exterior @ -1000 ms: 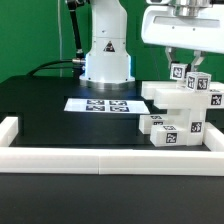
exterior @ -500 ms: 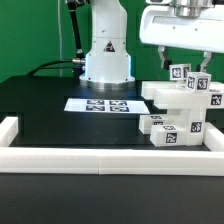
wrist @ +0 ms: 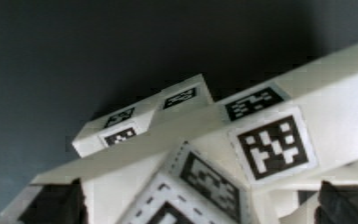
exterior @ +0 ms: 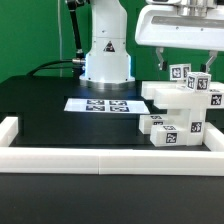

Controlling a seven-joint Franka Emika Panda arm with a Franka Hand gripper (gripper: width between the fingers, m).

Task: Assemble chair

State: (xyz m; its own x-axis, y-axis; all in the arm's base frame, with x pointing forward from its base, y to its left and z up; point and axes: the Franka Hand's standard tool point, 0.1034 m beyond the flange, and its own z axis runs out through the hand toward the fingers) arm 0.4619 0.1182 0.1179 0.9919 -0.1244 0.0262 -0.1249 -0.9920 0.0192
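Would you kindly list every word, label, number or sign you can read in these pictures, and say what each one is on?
No readable words, brands or numbers in either view.
Chair parts: black-and-white square marker tags only, patterns rather than text.
Marker board: the same kind of square tags, no lettering.
Robot base: a small dark mark, too small and blurred to read.

A robotics lab: a white Franka arm base (exterior: 106,50) stands at the black tabletop's (exterior: 50,105) far edge, a marker board (exterior: 101,104) lying before it.
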